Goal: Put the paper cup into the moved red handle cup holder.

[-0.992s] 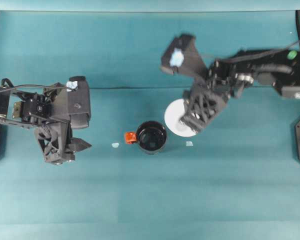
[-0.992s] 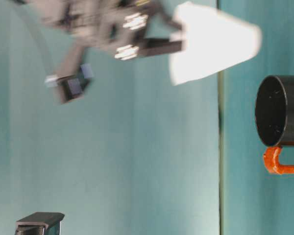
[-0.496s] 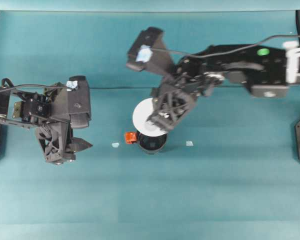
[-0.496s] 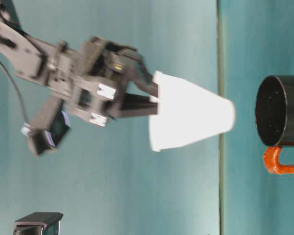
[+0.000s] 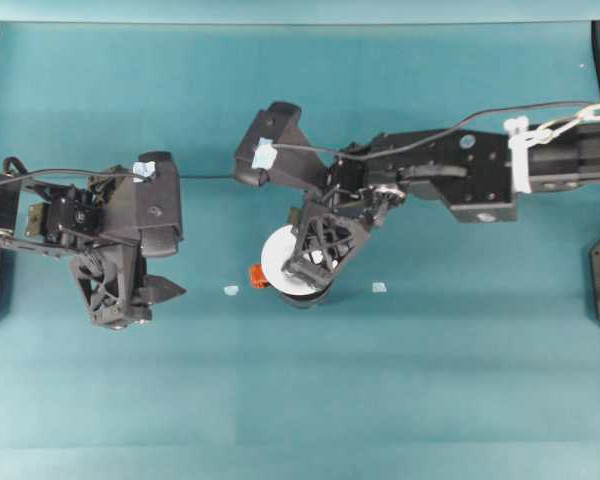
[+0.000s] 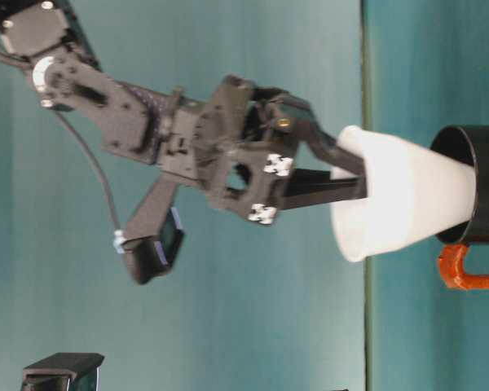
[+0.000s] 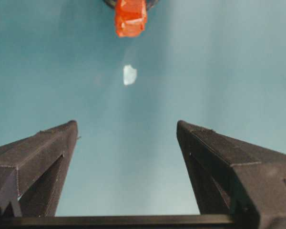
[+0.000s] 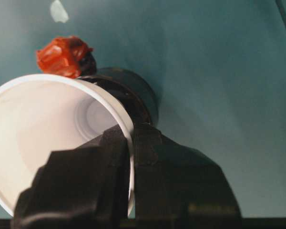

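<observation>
Overhead: my right gripper [image 5: 302, 268], well off the red handle cup holder [image 5: 302, 290] a second ago, now pinches the paper cup [image 5: 280, 255] by its rim directly above it. My left gripper [image 5: 155, 292] idles beside, jaws wide. Table-level: the cup's base has just entered the holder's mouth — tilted, not seated. Right wrist: one finger inside the rim, one outside — release should follow.

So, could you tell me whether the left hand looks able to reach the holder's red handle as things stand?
Probably yes: the left hand is open and empty, the red handle faces it, and only bare table with a small pale scrap lies between.
</observation>
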You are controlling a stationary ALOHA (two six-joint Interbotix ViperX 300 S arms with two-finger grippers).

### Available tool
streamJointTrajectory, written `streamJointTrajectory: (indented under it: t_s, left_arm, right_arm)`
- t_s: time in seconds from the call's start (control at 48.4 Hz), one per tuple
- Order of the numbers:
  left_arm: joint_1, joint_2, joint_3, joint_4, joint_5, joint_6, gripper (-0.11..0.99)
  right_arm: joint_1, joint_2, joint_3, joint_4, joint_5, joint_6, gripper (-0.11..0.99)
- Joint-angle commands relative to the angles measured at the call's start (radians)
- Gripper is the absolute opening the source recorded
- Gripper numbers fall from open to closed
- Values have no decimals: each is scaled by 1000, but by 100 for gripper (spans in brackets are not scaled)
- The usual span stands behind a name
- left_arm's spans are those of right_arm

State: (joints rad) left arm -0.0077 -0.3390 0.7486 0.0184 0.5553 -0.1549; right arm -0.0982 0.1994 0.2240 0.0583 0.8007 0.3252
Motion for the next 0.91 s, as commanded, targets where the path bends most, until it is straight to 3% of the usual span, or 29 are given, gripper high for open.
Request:
streamJointTrajectory:
  t_s: [0.0,0.248,0.724,0.889]
  left_arm:
    - [0,-11,-8,3,-6,0,90]
    - [0,-8,-9,3,-6,-2,90]
    - [2,-3,-12,3,-6,0,90]
    - [2,-3,-12,3,-6,-2,90]
  right_arm:
    - [5,0,2,-2,-14,-9,-11]
    - [6,2,2,-3,-18,-37,-11]
    - [11,-2,17,2,-11,-37,-10]
    - [17,-2,20,3,-14,-38,-4]
